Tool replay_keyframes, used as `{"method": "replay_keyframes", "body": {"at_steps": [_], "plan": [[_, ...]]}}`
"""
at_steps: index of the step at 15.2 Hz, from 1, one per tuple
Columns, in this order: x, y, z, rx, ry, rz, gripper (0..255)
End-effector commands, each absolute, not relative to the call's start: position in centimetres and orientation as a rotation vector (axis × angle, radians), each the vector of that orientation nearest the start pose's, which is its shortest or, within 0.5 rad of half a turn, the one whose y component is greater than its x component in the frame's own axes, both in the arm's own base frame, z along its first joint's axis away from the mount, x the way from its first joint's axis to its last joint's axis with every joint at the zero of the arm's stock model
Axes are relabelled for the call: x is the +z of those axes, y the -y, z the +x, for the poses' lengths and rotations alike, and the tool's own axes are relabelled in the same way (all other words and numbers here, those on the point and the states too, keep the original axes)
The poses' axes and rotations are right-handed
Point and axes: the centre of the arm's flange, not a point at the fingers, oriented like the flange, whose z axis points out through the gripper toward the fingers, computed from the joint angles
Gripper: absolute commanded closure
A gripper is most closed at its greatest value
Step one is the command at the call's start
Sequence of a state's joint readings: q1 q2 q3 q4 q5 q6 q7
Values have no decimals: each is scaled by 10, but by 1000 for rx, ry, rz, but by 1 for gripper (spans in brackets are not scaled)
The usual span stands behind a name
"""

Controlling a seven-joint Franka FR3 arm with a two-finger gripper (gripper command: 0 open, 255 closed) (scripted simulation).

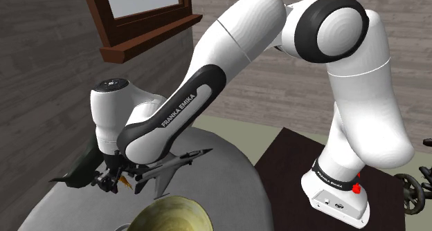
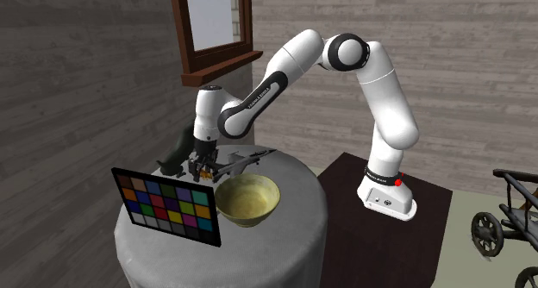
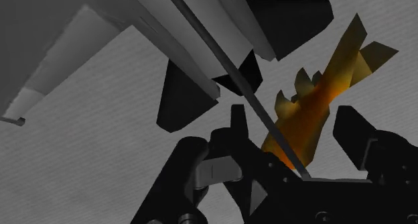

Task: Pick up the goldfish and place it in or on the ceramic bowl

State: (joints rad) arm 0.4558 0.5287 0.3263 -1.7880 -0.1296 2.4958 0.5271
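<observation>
The goldfish [image 3: 315, 102] is orange with yellowish fins and lies on the grey round table [image 1: 228, 174]. My black gripper [image 3: 291, 125] is down over it, one finger [image 3: 234, 132] on each side, with narrow gaps still showing against the fish's body. In the shoulder view the gripper [image 1: 111, 178] sits low on the table with a bit of the orange goldfish [image 1: 127, 182] beside its tips. The pale yellow-green bowl [image 1: 173, 214] stands upright nearer the camera; in the second exterior view the bowl [image 2: 247, 198] is just right of the gripper [image 2: 203, 167].
A grey toy jet [image 1: 173, 164] lies right beside the fish, its tail end toward my fingers. A dark green object [image 1: 83, 164] lies behind the gripper. A colour chart [image 2: 168, 204] stands at the table's front; a cart [image 2: 509, 210] sits on the floor far right.
</observation>
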Motion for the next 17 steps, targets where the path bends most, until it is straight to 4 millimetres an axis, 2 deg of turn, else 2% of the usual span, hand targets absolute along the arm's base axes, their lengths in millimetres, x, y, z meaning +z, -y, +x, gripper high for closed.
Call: {"method": "replay_keyframes", "body": {"at_steps": [1,9,17], "plan": [[291,-461,494,-185,429,-2921,255],[291,-461,494,-185,429,-2921,255],[333,-461,494,-185,429,-2921,255]]}}
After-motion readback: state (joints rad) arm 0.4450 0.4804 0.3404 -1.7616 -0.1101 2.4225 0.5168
